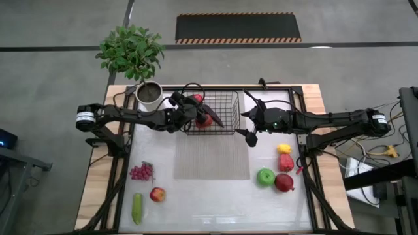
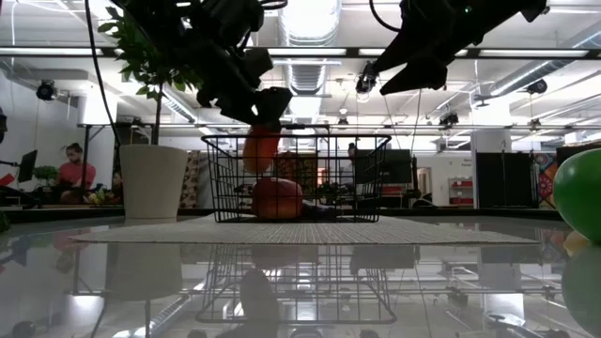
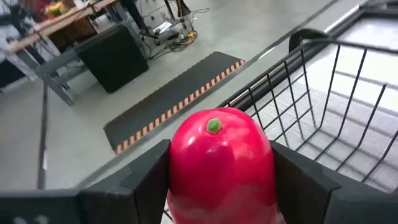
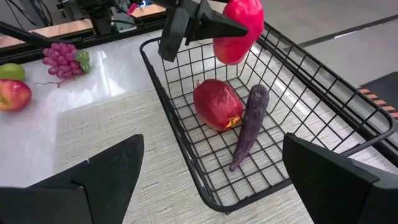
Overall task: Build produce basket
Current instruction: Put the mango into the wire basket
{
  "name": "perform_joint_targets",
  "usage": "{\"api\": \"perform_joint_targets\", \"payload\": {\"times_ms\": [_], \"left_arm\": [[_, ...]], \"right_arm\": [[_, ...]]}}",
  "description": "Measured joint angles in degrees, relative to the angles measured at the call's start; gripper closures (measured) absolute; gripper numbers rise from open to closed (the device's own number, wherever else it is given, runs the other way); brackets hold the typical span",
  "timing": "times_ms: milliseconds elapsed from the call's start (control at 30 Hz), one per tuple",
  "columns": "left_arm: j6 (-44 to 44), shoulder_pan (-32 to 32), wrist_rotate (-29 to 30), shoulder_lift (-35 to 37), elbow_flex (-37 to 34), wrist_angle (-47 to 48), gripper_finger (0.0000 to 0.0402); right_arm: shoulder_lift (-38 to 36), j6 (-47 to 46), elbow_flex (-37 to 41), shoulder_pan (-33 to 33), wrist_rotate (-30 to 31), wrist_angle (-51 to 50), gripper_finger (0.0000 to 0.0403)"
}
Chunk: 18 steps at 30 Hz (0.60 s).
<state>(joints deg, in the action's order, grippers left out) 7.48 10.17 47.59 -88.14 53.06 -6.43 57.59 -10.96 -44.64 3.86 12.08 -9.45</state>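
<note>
Holding a red pepper (image 4: 239,28) pinched between its fingers, the left gripper (image 1: 198,108) hung above the basket (image 1: 225,111), low enough for the pepper to reach below the wire rim before a drop. 2 pieces lay inside: a red fruit (image 4: 216,104) and an eggplant (image 4: 250,124). The right gripper (image 1: 251,128), fingers spread and empty, waited just beside the basket, out of the way. Grapes (image 1: 141,172), cucumber (image 1: 137,207) and apples (image 1: 266,176) sat well apart on the table (image 1: 215,202).

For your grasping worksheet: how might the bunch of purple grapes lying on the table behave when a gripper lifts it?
The grapes form a loose cluster on a thin stem, so it probably sags and swings. The round berries look smooth, perhaps slippery. Lying flat on the table, it seems unlikely to roll.
</note>
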Motion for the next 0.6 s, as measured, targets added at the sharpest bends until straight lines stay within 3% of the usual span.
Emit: {"api": "perform_joint_targets", "payload": {"times_ms": [600], "left_arm": [[11.72, 0.36, 3.91, 0.00, -1.42, -0.15, 0.0173]], "right_arm": [[3.71, 0.54, 0.04, 0.00, 0.02, 1.47, 0.0038]]}}
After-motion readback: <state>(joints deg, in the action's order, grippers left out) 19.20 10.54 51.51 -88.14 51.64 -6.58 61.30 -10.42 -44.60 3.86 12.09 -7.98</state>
